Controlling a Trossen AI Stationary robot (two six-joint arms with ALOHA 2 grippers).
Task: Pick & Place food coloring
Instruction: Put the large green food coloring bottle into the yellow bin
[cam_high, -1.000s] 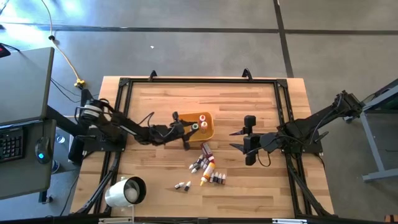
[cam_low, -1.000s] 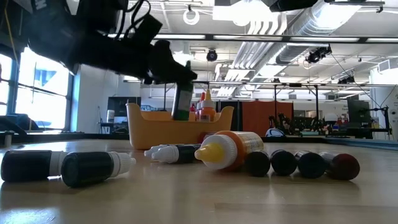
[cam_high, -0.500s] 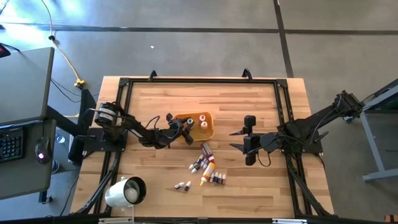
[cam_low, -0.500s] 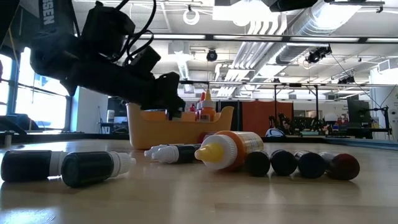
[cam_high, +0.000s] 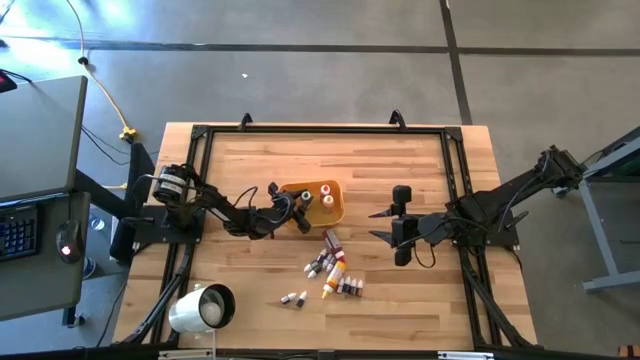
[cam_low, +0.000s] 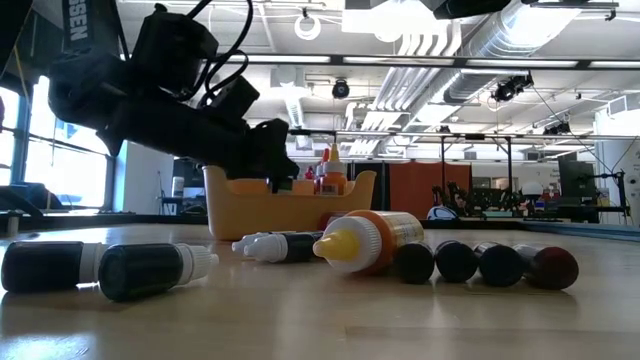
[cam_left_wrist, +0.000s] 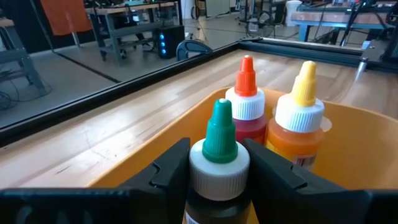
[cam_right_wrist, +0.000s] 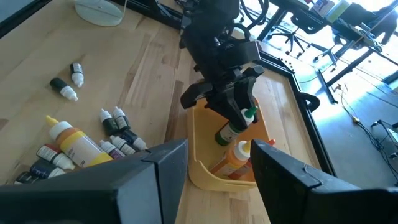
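Left gripper (cam_high: 300, 208) clamps a green-capped bottle (cam_left_wrist: 219, 163) inside the orange tray (cam_high: 337, 211), at its nine o'clock edge. Right gripper (cam_high: 380, 224) waits at three o'clock, fingers spread, holding nothing.

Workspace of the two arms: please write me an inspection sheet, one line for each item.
Surface: wooden table with a dark frame around it.
Job's things: green-capped bottle inside the orange tray; red-capped bottle and yellow-capped bottle upright in the tray; other loose bottles lying on the table.
Clutter: white cylinder at the table's near left corner.
Grippers: left end effector shut on the green-capped bottle at the tray; right end effector open, beside the tray.
Cables: yellow cable on the floor.
Surroundings: desk with keyboard and mouse.
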